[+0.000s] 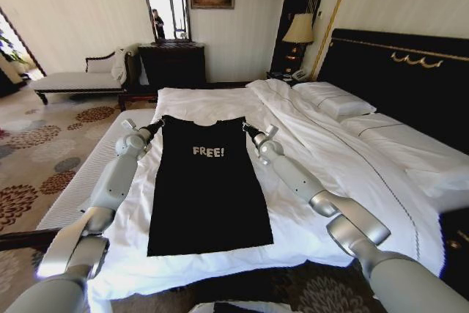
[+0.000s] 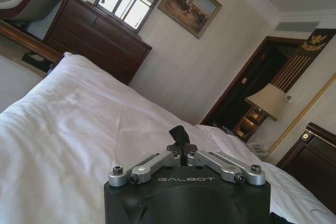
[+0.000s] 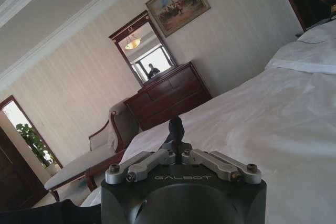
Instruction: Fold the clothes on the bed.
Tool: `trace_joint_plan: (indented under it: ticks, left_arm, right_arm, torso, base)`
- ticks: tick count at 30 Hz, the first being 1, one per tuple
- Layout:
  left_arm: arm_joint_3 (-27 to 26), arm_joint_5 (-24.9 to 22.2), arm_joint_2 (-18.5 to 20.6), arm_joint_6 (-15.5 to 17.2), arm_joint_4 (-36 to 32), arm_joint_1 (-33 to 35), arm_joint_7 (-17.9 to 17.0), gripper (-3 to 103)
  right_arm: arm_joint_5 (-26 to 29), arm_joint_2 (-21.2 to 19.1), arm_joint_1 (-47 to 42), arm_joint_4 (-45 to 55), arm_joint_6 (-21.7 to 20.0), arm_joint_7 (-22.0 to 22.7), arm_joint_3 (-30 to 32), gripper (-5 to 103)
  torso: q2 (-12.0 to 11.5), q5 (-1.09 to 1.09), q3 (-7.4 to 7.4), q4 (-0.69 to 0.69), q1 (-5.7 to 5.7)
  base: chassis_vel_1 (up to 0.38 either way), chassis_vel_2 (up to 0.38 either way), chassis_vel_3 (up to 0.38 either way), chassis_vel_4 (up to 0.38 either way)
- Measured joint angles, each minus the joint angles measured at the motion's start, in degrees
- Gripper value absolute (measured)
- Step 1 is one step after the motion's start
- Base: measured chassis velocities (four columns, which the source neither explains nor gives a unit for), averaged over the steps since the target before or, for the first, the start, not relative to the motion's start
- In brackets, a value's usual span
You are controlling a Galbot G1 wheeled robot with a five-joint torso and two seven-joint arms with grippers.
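Shirt: the black T-shirt (image 1: 208, 185) lies flat on the bed (image 1: 352, 174), collar toward the far edge, hem toward the near edge, sleeves already tucked in so it reads as a long narrow panel with its white lettering face up.

Left tool: the left tool (image 1: 155, 129) sits at the shirt's far left corner, by the shoulder — in the left wrist view its fingers (image 2: 181, 137) are pressed together on a pinch of black cloth, so it is clenched on the shirt.

Right tool: the right tool (image 1: 249, 131) is at the far right corner, mirrored; in the right wrist view the right tool's fingers (image 3: 175, 129) are likewise closed tight, and I judge they grip the shirt's other shoulder, though the cloth itself is hard to make out there.

Step in hand: most likely the lengthwise fold, carrying the shoulders toward the hem.

Risk, thin grip: each tool holds only a small pinch at the edge; soft fabric could slip out of one side and the fold would land crooked.

Risk, uneven travel: if the two arms do not move together, the panel would twist and the tucked sleeves could spill out.

Risk, bedding: a low pass might drag the white sheet (image 1: 308, 159) along — bunching it under the shirt.
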Motion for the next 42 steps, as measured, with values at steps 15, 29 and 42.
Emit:
trace_joint_plan:
  ticks: [15, 29, 42]
  left_arm:
    - [-1.04, -4.59, 10.67, 2.49, -21.51, 19.14, -5.63, 0]
    - [-19.3, -5.84, 18.74, 1.62, -44.75, 49.68, -6.68, 0]
    - [-25.12, -4.0, 19.52, 0.7, -55.42, 63.15, -9.2, 0]
  right_arm:
    - [1.65, -14.19, -9.69, 19.31, -3.71, 6.54, -1.04, 0]
    - [2.45, -22.44, -26.33, 41.78, -5.86, 14.67, 2.84, 0]
    - [2.01, -29.37, -38.23, 56.86, -3.88, 20.07, 7.82, 0]
  torso:
    - [0.0, 0.02, -0.01, -0.04, 0.0]
    - [0.01, 0.01, -0.02, 0.0, -0.03]
    - [0.01, 0.02, -0.01, 0.0, -0.01]
  base:
    - [0.0, 0.0, 0.0, 0.0]
    - [0.0, 0.0, 0.0, 0.0]
    - [0.0, 0.0, 0.0, 0.0]
